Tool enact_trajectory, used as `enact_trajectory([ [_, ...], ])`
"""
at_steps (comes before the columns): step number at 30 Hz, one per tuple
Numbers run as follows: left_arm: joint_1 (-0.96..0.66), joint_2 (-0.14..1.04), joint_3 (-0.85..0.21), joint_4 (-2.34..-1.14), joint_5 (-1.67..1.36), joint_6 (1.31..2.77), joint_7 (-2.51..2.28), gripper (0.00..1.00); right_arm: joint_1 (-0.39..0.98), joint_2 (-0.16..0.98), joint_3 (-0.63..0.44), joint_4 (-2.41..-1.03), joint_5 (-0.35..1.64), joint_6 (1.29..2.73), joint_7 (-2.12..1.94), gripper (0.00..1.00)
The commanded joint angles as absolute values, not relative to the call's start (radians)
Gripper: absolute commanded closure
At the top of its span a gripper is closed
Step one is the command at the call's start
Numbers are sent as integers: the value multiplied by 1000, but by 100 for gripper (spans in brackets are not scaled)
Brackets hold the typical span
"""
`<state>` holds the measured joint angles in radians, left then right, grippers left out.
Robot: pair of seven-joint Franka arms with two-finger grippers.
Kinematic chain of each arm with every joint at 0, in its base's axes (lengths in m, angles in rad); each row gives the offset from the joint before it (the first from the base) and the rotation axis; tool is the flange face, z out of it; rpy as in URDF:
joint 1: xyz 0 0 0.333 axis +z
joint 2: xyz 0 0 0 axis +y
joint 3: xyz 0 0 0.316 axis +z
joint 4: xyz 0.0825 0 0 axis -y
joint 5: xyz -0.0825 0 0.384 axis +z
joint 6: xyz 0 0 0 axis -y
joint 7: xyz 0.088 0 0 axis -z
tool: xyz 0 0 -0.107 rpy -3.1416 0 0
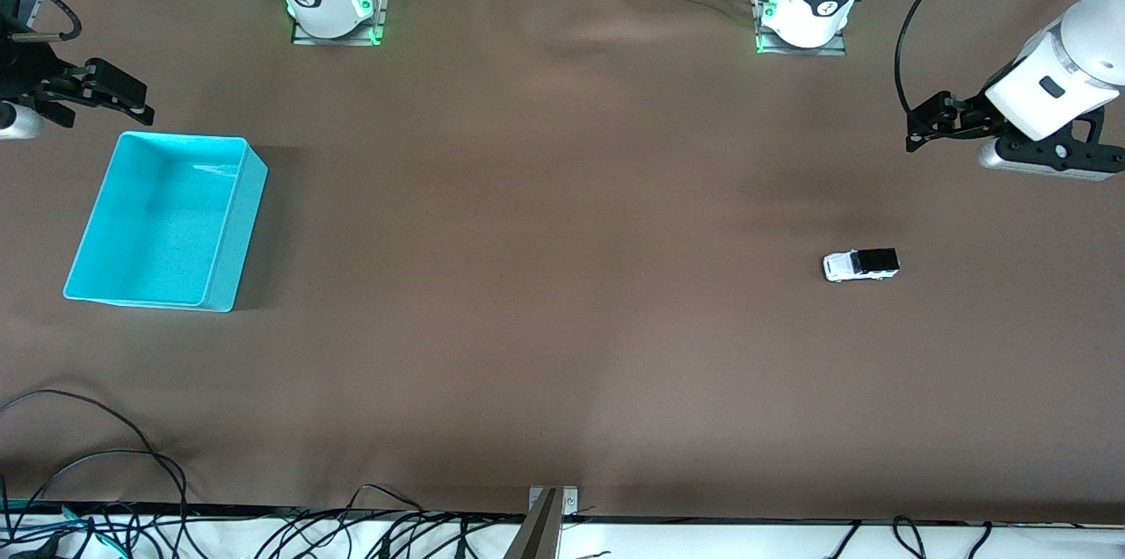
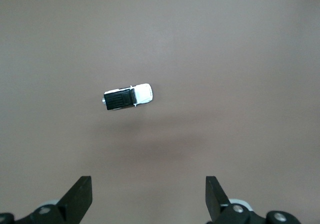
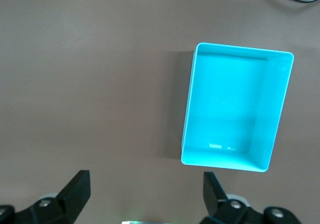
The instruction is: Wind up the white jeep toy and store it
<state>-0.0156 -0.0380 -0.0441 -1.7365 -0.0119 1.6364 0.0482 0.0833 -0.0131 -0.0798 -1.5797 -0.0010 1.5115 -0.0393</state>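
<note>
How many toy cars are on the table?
1. The tiny white boxy toy jeep with a black roof sits on the brown table toward the left arm's end. Nothing could hide another.

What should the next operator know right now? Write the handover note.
Left pincer: open, empty, up over the table's left-arm end, waiting.
Right pincer: open, empty, up beside the cyan bin, waiting.
White jeep toy: on its wheels on the brown table, toward the left arm's end, untouched.
Cyan bin: at the right arm's end, nothing in it.
Done: nothing.
Left: wind the jeep, put it in the bin.
</note>
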Motion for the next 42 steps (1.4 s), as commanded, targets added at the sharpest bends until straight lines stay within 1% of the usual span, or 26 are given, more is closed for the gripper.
enact_trajectory([
  [1,-18,-28,-43,-1709,-20,1615,41,0,80,-5,-77,-1555,-15,1505,-37,0],
  [15,-20,-23,-41,-1709,-18,1617,43,0,80,-2,-77,-1555,-17,1505,-38,0],
  [23,-28,0,-43,-1669,2,1618,44,0,80,-2,-77,-1555,-17,1505,-38,0],
  [33,-28,3,-41,-1667,12,1618,64,0,80,3,-77,-1554,-17,1506,-38,0],
  [42,-21,9,-41,-1666,12,1621,175,0,80,3,-77,-1554,-18,1514,-38,0],
])
